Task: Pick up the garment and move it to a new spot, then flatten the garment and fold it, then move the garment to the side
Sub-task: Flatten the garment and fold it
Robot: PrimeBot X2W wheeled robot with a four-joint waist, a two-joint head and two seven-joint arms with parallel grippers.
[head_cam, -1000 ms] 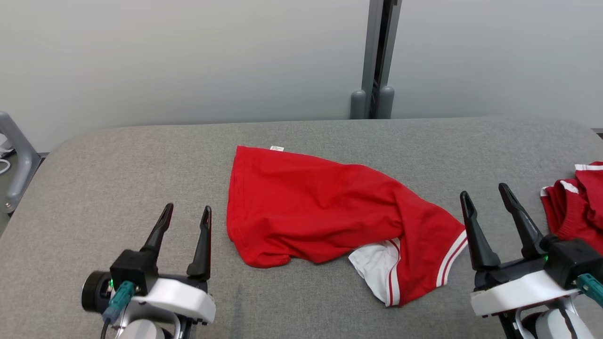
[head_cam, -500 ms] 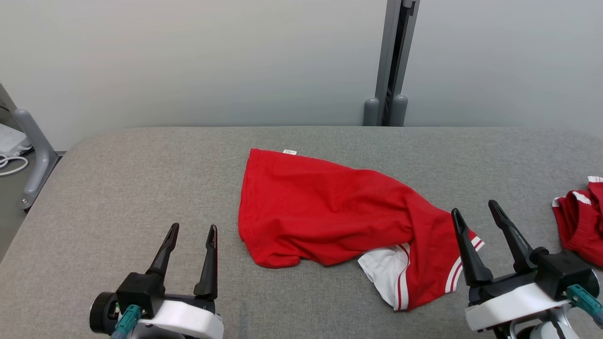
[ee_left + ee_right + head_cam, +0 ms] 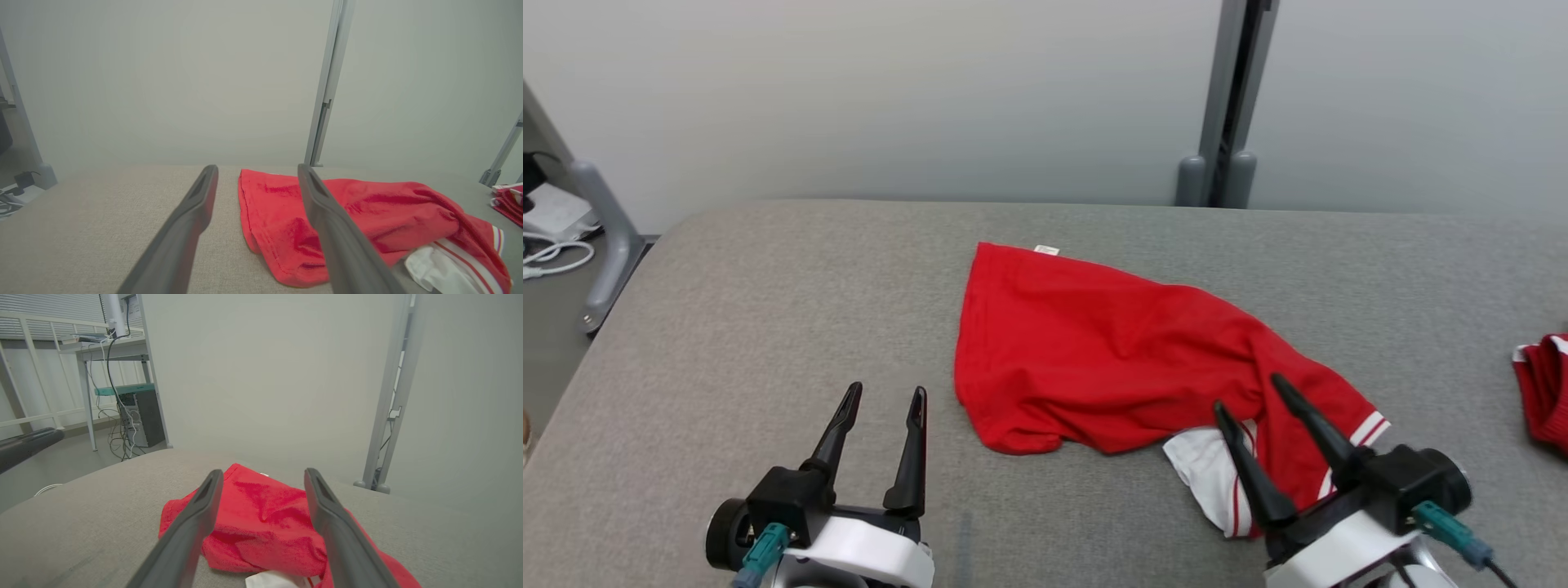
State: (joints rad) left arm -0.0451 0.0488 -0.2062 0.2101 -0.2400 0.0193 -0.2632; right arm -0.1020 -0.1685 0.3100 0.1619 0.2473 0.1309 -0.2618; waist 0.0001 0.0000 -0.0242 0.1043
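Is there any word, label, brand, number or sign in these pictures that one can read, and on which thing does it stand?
No text can be read in any view.
Small white tag at the far edge of the red garment: too small to read; whether it carries print cannot be told.

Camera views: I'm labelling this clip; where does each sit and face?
Head view: from the head, down at red garment on grey table; left claw, right claw show.
Left wrist view: along own fingers, toward garment's left edge.
Right wrist view: along own fingers, at the garment.
All three share the garment.
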